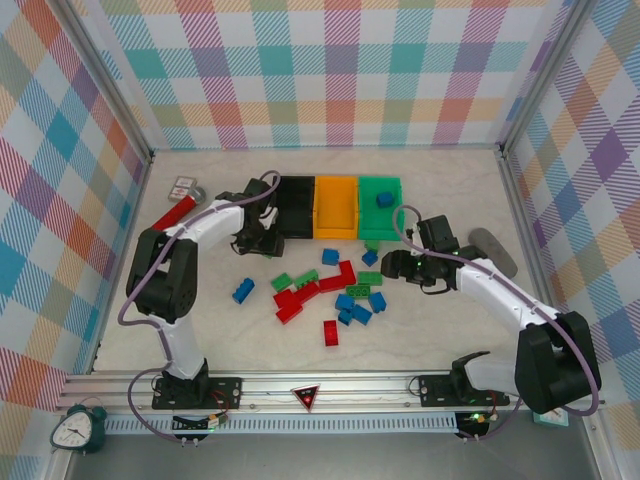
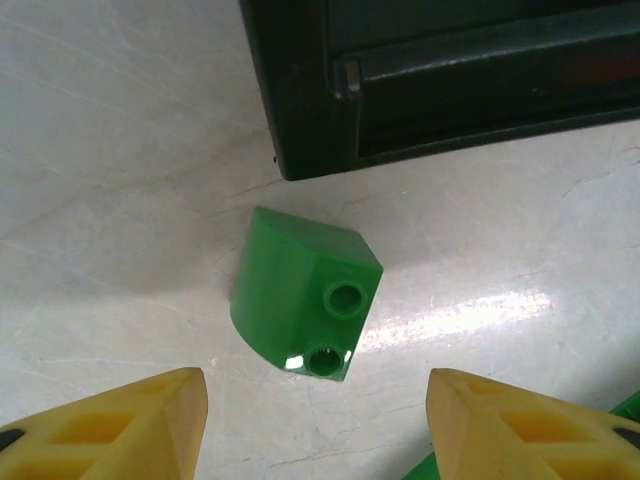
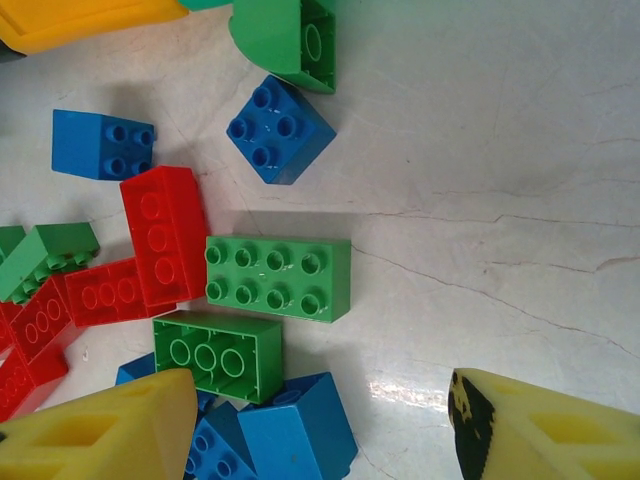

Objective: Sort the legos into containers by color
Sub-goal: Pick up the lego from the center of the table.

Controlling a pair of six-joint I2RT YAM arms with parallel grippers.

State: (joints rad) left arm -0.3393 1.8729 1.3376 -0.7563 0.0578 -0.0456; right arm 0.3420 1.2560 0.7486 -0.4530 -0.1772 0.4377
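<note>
Left claw (image 2: 315, 410): fingers spread wide, holding nothing. It hangs over a curved green brick (image 2: 305, 305) that lies on the table just off the corner of the black bin (image 2: 450, 80).

A stray blue brick (image 1: 243, 291) sits apart, left of the pile.

Bins stand in a row at the back: black, then orange bin (image 1: 335, 207), then green bin (image 1: 380, 205). The only sorted item I can make out is one blue piece (image 1: 385, 199) in the green bin. The black bin's inside is too dark to read.

The main pile (image 1: 335, 295) of red, green and blue bricks is on the table in front of the bins. A red brick (image 1: 330, 332) lies just nearer the arm bases.

Right claw (image 3: 320, 420): also wide open and empty, over the pile's right edge, with a long green brick (image 3: 278, 277) just ahead of its fingers.

Judgement: barely started, nearly every brick is left to sort. The left arm looks lined up for the curved green one.
</note>
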